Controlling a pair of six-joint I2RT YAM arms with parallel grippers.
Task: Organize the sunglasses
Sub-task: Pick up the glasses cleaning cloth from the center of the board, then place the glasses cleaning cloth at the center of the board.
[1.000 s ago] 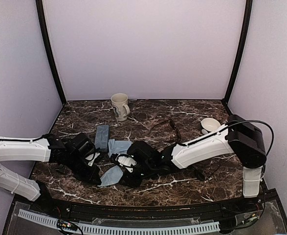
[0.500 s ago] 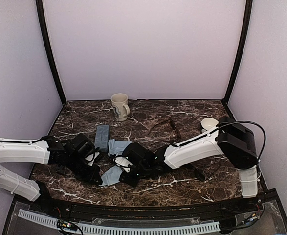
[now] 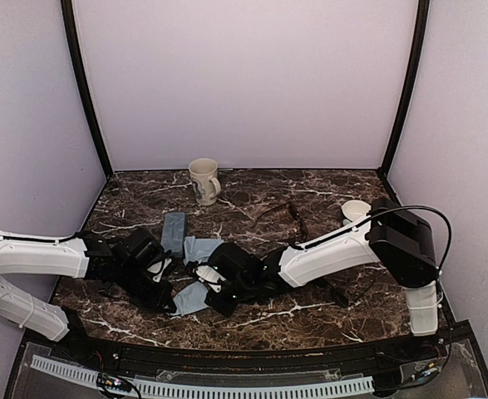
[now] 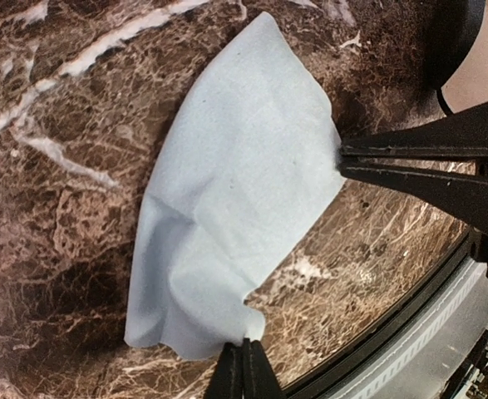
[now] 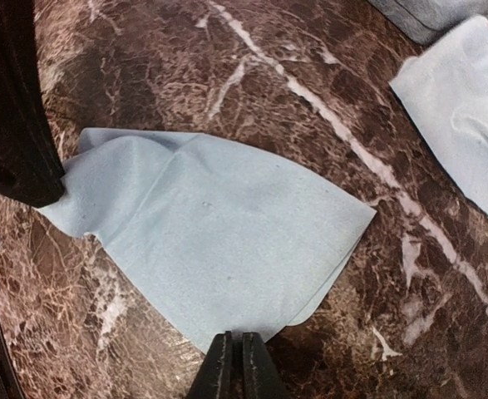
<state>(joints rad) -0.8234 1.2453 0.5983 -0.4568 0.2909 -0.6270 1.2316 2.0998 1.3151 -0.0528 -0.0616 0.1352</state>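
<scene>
Two arms meet low over the near edge of the desk (image 3: pixel 310 320), with a pale blue cloth (image 4: pixel 235 191) lying on the marble between them. At left, the left claw (image 4: pixel 244 367) is pressed together on one edge of the cloth, pinching it, and we see no gap between its fingers. Beyond it, left of the desk's middle, a grey-blue case (image 3: pixel 174 233) lies with a second cloth (image 3: pixel 200 248) just beside it. On another edge of the near cloth, the right claw (image 5: pixel 231 366) shows its fingers almost together at the hem. From both wrist views we judge that it is pinching the fabric too. The sunglasses (image 3: pixel 290 214), a thin-framed pair, sit well apart from all this, toward the far edge and right of the desk's middle, untouched. A dark shape by the right forearm is too hidden for us to name.

We read the step as straightening or folding the cloth before the sunglasses are dealt with. To do it well, we would keep both pinches on the fabric alone, clear of the marble. We would raise the two held edges together, so the sheet hangs even rather than bunching at its creased corner. Any fold should bring edge to edge, and neither claw should let go until the cloth lies flat. The second cloth is near, so we would keep the sweep short to avoid dragging it along.
</scene>
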